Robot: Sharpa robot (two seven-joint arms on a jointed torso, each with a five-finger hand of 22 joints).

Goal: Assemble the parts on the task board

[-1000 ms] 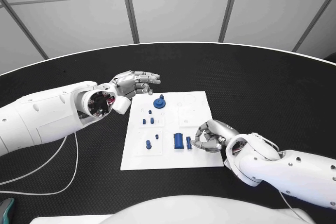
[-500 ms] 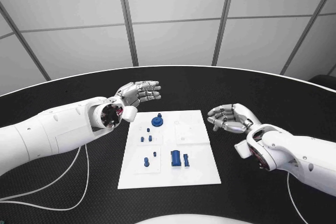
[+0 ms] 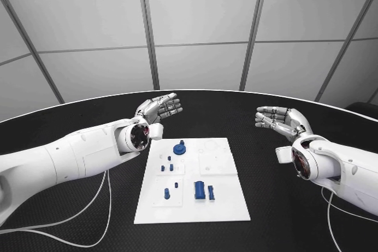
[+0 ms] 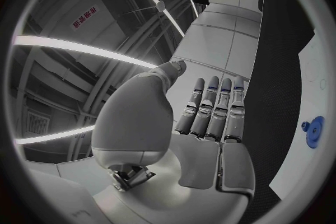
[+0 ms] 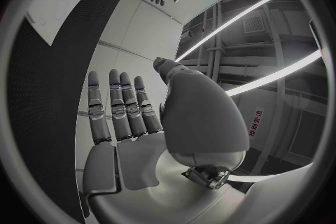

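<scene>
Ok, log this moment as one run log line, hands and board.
left hand: open, raised, holds nothing | right hand: open, raised, holds nothing | task board: on table, blue parts on it, untouched

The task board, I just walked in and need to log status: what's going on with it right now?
Nothing is being handled. The left hand and right hand are both raised, open and empty, on either side of the task board. The blue parts sit on the board, untouched.

We see a round black tabletop (image 3: pixel 78 208) with a pale rim. The white task board (image 3: pixel 224 200) lies flat at its centre, long sides running twelve to six. White cables (image 3: pixel 101 208) trail at eight o'clock.
</scene>
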